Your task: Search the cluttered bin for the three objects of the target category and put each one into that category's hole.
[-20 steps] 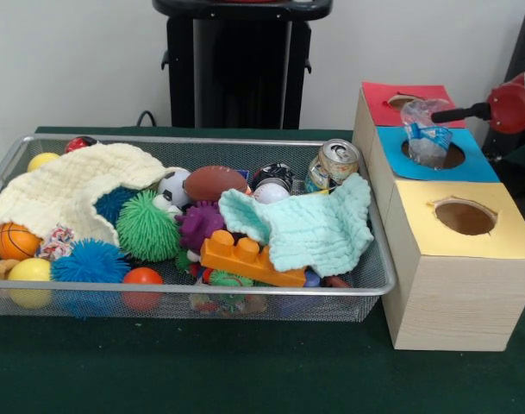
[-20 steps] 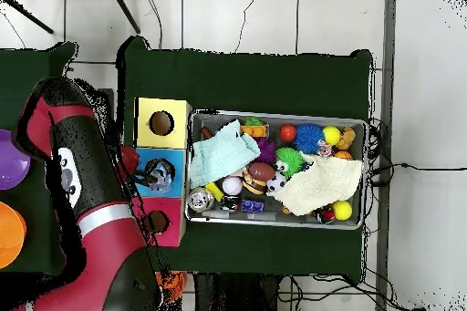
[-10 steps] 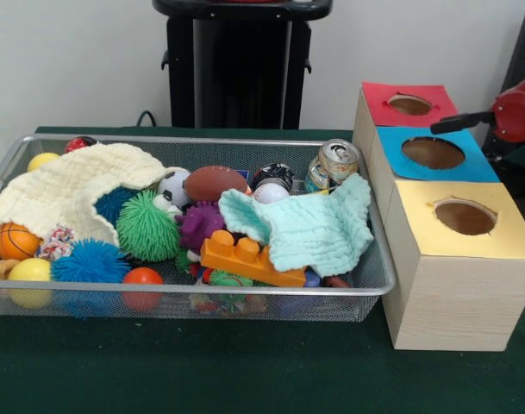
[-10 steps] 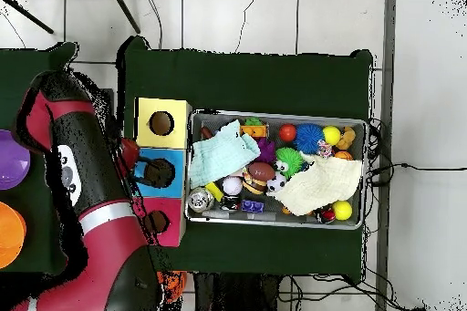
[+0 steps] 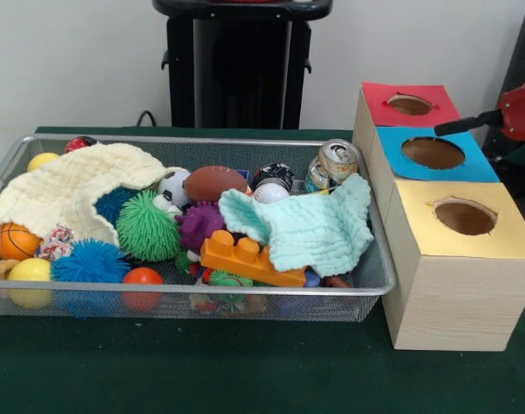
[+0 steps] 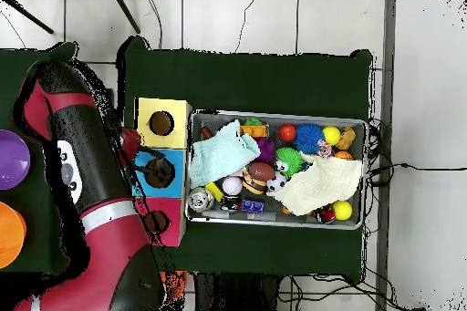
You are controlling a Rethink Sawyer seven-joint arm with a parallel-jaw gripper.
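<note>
Gone from the blue-topped wooden box's hole is the plastic wrapper. Both views show the red-and-black arm; the gripper shows one black tip, its opening impossible to judge.

Plain white wall behind. Dark green cloth-covered counter in front. Pale tiled floor with thin black cables trailing across, seen from overhead.

Robot test lab. Red and black arm beside green-covered table; wire bin crammed with toys; three sorting boxes with coloured tops and holes; cables trailing on tiled floor; plain white wall.
</note>
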